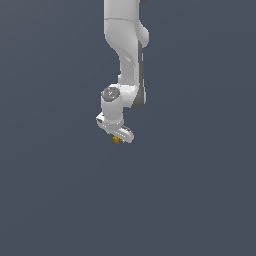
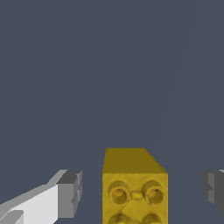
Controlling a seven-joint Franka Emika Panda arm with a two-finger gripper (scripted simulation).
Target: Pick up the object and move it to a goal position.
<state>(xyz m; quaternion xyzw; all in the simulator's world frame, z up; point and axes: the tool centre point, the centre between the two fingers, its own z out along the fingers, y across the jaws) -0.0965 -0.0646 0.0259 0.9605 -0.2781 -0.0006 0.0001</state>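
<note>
Hanging low under the white arm [image 1: 127,55], the pincer [image 1: 118,136] stood open: in the wrist view its two fingers [image 2: 70,193] were apart from the object [image 2: 134,192], with a gap on each side. The yellow studded object sat between them, seemingly on the dark grey counter [image 1: 60,200], though I could not tell contact for sure. My worry was this: the block seemed nearer to one finger, so closing could push it sideways or turn it before both fingers touched.
</note>
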